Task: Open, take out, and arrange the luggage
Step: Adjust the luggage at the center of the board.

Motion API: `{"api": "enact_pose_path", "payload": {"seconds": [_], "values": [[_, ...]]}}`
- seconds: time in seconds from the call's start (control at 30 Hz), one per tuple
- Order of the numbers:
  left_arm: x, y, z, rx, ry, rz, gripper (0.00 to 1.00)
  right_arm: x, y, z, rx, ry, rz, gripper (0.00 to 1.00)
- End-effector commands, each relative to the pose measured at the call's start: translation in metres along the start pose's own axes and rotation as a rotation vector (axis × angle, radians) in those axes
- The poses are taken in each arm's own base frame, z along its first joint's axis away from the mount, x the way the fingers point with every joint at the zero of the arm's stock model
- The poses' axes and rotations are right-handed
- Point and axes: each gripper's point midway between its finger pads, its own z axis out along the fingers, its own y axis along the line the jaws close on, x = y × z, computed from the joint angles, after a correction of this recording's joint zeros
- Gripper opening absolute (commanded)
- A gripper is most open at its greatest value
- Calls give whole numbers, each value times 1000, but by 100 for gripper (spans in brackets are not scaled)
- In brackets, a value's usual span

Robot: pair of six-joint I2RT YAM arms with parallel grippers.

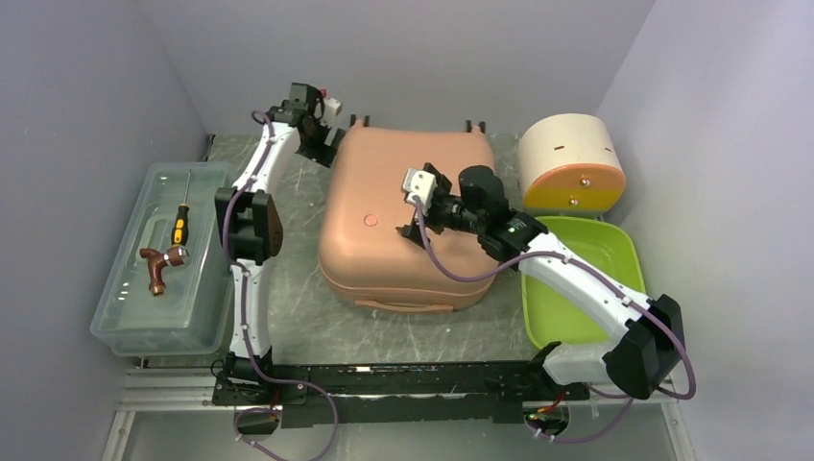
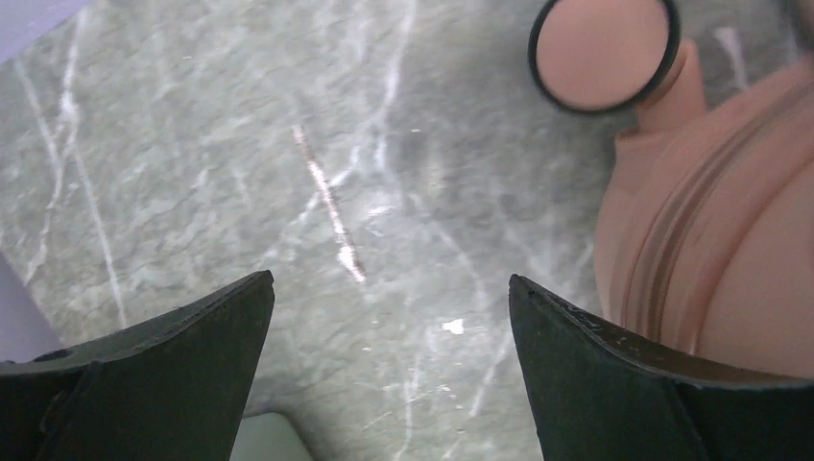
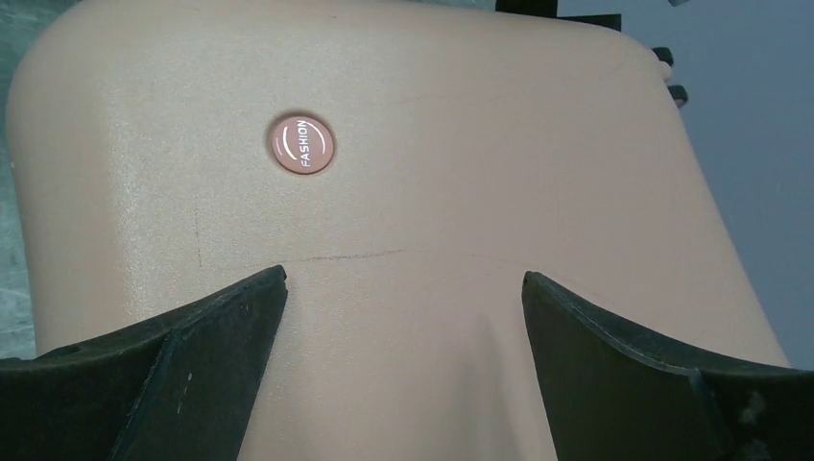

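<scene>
The suitcase (image 1: 408, 216) lies flat and shut in the middle of the bench (image 1: 298, 327), lid up, with a round badge (image 3: 301, 143) on the lid. Its wheels sit at the far edge, so its long axis seems to run from the arm bases toward the back wall, wheel end farthest away. Left of the suitcase a strip of bare bench separates it from a clear bin (image 1: 125, 322). A narrower bare strip runs along its near edge. On the right a green tray (image 1: 576, 317) lies just beside it, and a round cream drum (image 1: 571, 163) stands off its far-right corner. The left gripper (image 2: 391, 279) is spread wide over bare bench at the suitcase's far-left corner, beside a wheel (image 2: 603, 50), holding nothing. The right gripper (image 3: 403, 279) is also spread wide, over the lid to the right of the badge, with nothing between its fingers.
</scene>
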Motion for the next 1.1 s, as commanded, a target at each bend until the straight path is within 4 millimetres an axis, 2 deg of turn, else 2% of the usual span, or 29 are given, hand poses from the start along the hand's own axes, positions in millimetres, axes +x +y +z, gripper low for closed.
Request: {"api": "enact_pose_path", "payload": {"seconds": [0.0,0.17,0.3,0.4,0.47,0.57,0.7,0.77,0.83,0.93,1.07], "values": [[5,-130,-15,285,79,102,99,116,64,-29,-163,409,215,100],[-3,-78,-23,150,48,-5,99,91,7,-58,69,379,186,100],[-9,-40,-59,146,-12,-85,100,89,-33,-96,260,423,148,100],[-3,-30,-92,163,-52,-72,99,102,-60,-125,390,492,171,100],[6,-37,-116,204,-78,-26,99,113,-67,-143,412,540,198,100],[26,-53,-151,269,-105,22,100,126,-53,-164,353,581,150,100],[59,-76,-190,357,-136,102,99,137,-11,-185,206,611,33,100],[75,-81,-203,356,-146,128,99,144,8,-197,139,647,3,100],[94,-83,-208,348,-133,144,99,150,22,-207,91,686,-3,100],[109,-84,-214,322,-135,137,99,161,41,-218,13,754,19,100],[117,-83,-209,292,-136,93,99,179,52,-214,-10,777,39,100]]}}
